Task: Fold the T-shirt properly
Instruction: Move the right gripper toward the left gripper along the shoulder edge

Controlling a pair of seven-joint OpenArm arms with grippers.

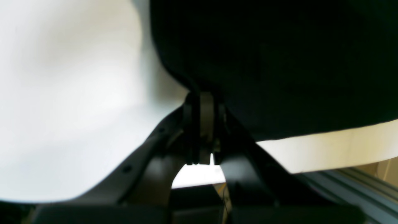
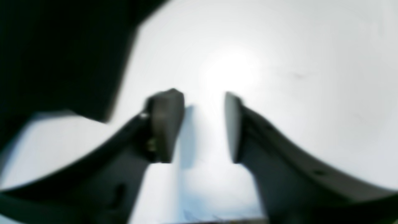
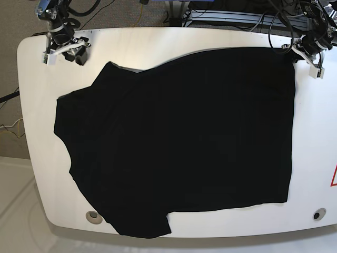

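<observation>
The black T-shirt (image 3: 179, 142) lies spread over the white table (image 3: 316, 158), with one sleeve toward the left and another at the front edge. My left gripper (image 3: 298, 55) sits at the shirt's far right corner. In the left wrist view its fingers (image 1: 205, 109) are pressed together, pinching the edge of the black cloth (image 1: 279, 62). My right gripper (image 3: 65, 51) hovers over bare table at the far left, just beyond the shirt's nearest sleeve. In the right wrist view it (image 2: 203, 102) stands open with nothing between its fingers, and the shirt (image 2: 56, 56) lies to its left.
Cables and a metal frame (image 3: 226, 13) run behind the table's far edge. Two round holes (image 3: 92, 215) (image 3: 316, 215) mark the front corners. A red mark (image 3: 334, 176) shows at the right edge. The floor drops away on the left.
</observation>
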